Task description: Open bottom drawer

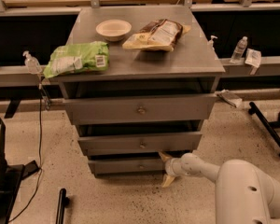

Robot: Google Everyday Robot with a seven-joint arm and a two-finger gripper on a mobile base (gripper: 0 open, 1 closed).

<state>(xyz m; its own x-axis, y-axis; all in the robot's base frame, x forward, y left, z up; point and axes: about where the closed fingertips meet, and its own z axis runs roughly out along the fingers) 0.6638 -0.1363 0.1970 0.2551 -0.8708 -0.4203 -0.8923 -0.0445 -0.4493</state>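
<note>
One narrow grey metal bottom drawer (126, 165) with a small round knob sits lowest in the grey metal cabinet (144, 55), under the mid-sized grey drawer front (112, 143). At its right end, the cream two-finger gripper (166, 169) hangs with fingers spread, grasping nothing.

No print is legible on the green bag (77, 58) or brown packet (156, 34); the spread claw (166, 168) is beside the bottom drawer (128, 165).

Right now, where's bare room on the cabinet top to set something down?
Front right of the cabinet top, bordered by the green bag, the brown snack bag and the right edge. Crowded at back: bowl beside that bag. The gripper is down at the bottom drawer's right end.
</note>
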